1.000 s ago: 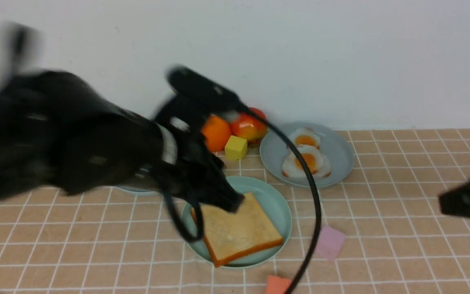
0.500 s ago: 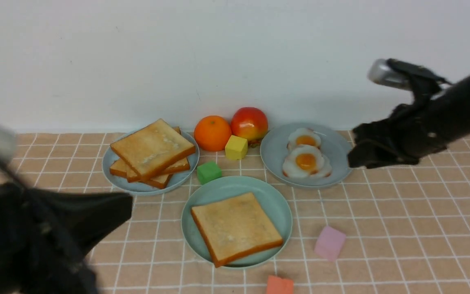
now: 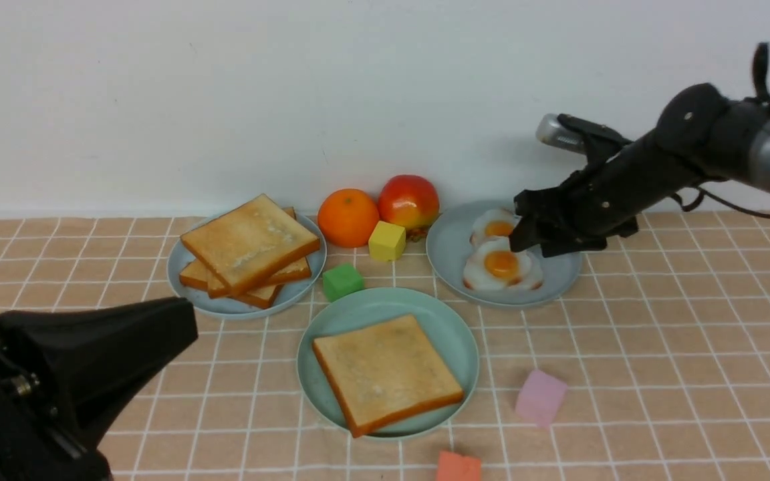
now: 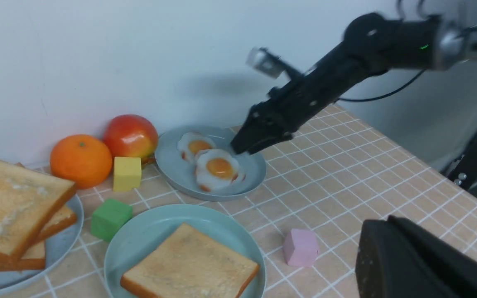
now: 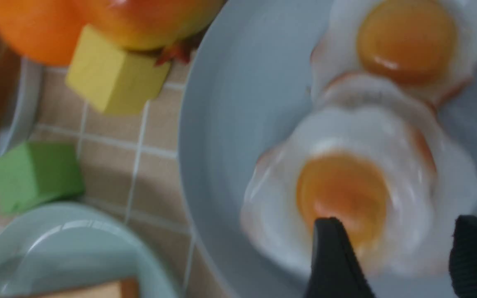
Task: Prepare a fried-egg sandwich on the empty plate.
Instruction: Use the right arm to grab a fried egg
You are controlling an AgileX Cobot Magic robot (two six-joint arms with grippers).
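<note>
Mint-green plate (image 3: 450,326) sits front and centre on the tabletop (image 3: 692,347), which is covered with a tan checked cloth. On the plate lies one toast slice (image 3: 388,374), flat, corners askew to the grid lines, with nothing on top of it, so no egg has reached the sandwich yet.

Behind it to the right is a blue-grey plate (image 3: 448,250) holding three fried eggs: the near egg (image 3: 502,267) mostly hides another, beside the far egg (image 3: 497,227). The right claw (image 3: 532,244) hangs over this plate on its right side, tilted down towards the near egg. Seen from its wrist, its two black fingers (image 5: 333,256) stand well parted with the egg's white showing between them. Whether they touch the egg I cannot tell.

Behind the mint plate to the left, a second blue-grey plate (image 3: 174,270) carries a pile of toast (image 3: 251,244), the slices fanned at different angles.

Between the two rear plates, by the wall, are an orange (image 3: 348,217) and an apple (image 3: 408,200), with a yellow cube (image 3: 386,240) just before them and a green cube (image 3: 342,280) nearer the mint plate. A pink cube (image 3: 540,397) and a coral cube (image 3: 457,466) lie loose at the front.

The left claw (image 3: 171,331) is high at the front left, away from all the plates. Its jaws are shut.
</note>
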